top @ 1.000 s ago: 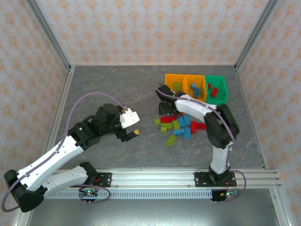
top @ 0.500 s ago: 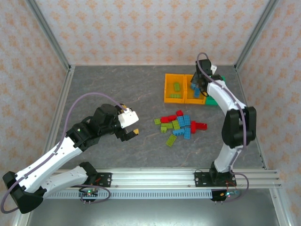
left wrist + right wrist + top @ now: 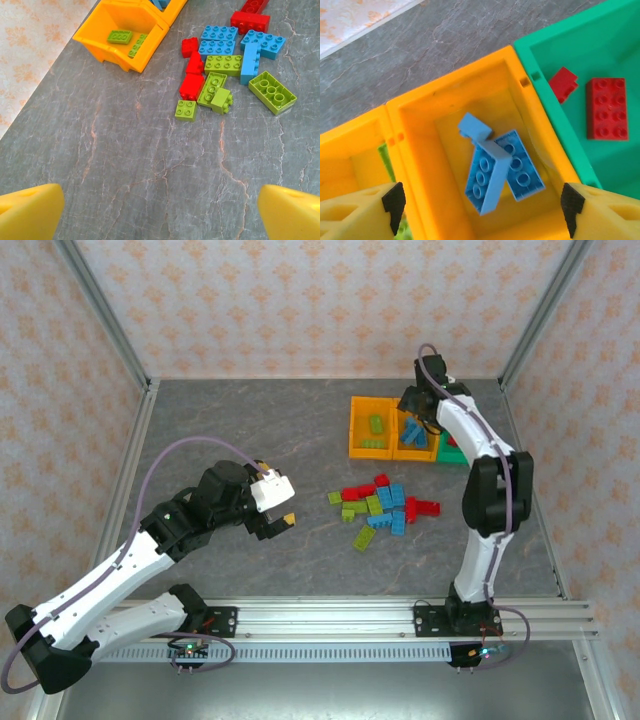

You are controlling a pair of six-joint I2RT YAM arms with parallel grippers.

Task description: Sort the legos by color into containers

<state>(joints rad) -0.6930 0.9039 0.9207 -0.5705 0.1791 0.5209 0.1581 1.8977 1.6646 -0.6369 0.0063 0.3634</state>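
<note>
Loose legos lie in a pile (image 3: pixel 380 505) mid-table, red, light blue and lime green mixed (image 3: pixel 225 65). Three containers stand in a row at the back: a left orange bin (image 3: pixel 353 430) with lime bricks (image 3: pixel 122 36), a middle orange bin (image 3: pixel 410 150) and a green bin (image 3: pixel 552 122) with two red bricks (image 3: pixel 606 107). My right gripper (image 3: pixel 482 202) hangs open over the middle orange bin, nothing between its fingers. Under it a light blue brick (image 3: pixel 487 175) lies tilted on another blue one (image 3: pixel 522 170). My left gripper (image 3: pixel 160 212) stands open above bare table, left of the pile.
The grey marbled table (image 3: pixel 240 430) has free room on its left half and in front of the pile. Patterned walls with metal frame posts (image 3: pixel 110 320) close in the back and sides. The right arm hides part of the green bin (image 3: pixel 455 453).
My right arm has swung from the pile to above the middle orange bin and its jaws have opened; a blue brick now lies loose in that bin. The left arm has not moved.
</note>
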